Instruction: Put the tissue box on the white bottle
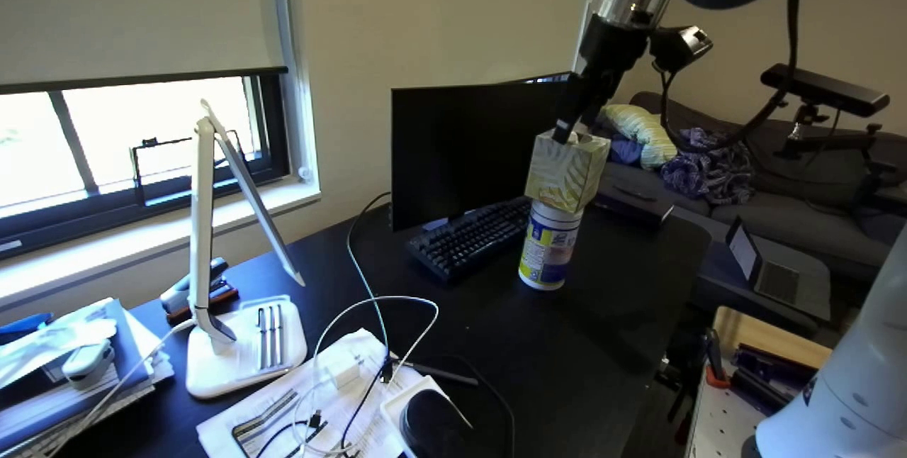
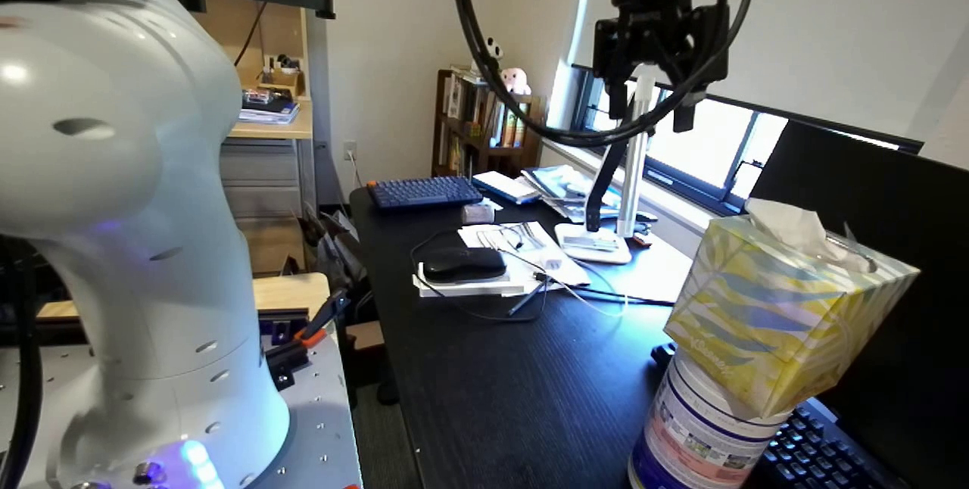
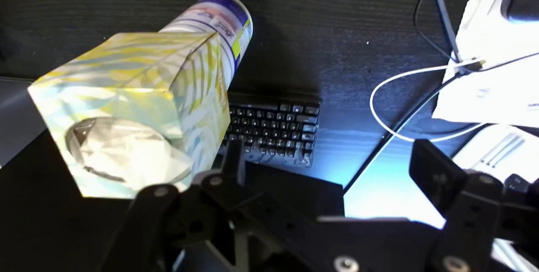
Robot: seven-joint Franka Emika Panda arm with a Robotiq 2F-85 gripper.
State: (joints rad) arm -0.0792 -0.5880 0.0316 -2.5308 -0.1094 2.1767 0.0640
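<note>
Placing looks done imo: box sits on bottle, at 5 o'clock from the spread, empty hand in an exterior view. Next: back off gently.

Yellow-patterned cubic paperboard tissue box: smooth | white cylindrical plastic bottle: glossy | long black wood-look desk: finely grained
</note>
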